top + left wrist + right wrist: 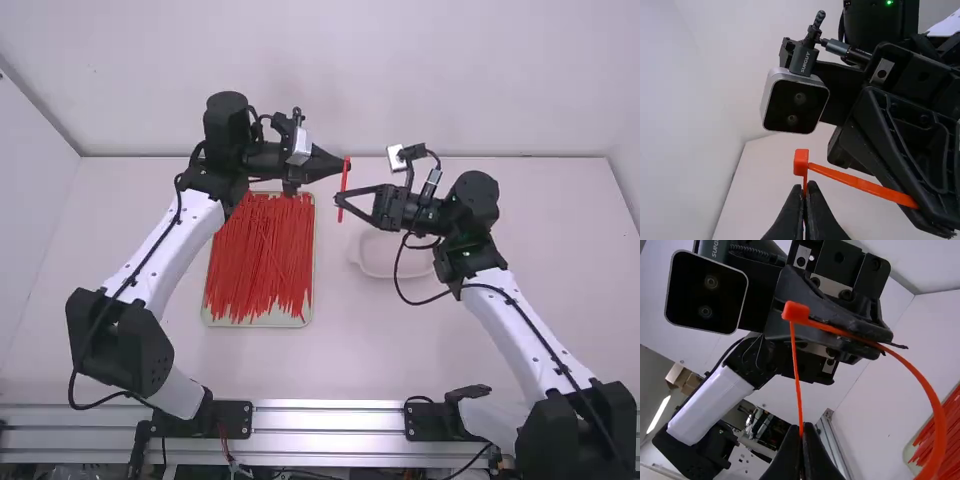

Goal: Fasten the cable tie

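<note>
Currently both arms meet above the white counter point(90, 200), just beyond the far end of a flat beige tray point(256, 323) that carries a dense pile of loose red cable ties point(260, 250). Left gripper point(336, 160): reaches in from the left, jaws pressed together on the single red plastic cable tie point(343, 187), gripping the strap right beside its square head point(801, 162). Right gripper point(340, 206): comes in from the right and sits just below the left one, jaws clamped on the thin tail of the same tie. The tie is in the air between the two grippers, clear of the counter and the tray. In the right wrist view the tail runs straight from the right jaws to the head, while the rest of the strap bows out in a wide arc to one side. Cannot tell whether the tail tip has entered the head. A shallow white bowl point(372, 262) rests on the counter below the right gripper, beside the tray.
</note>
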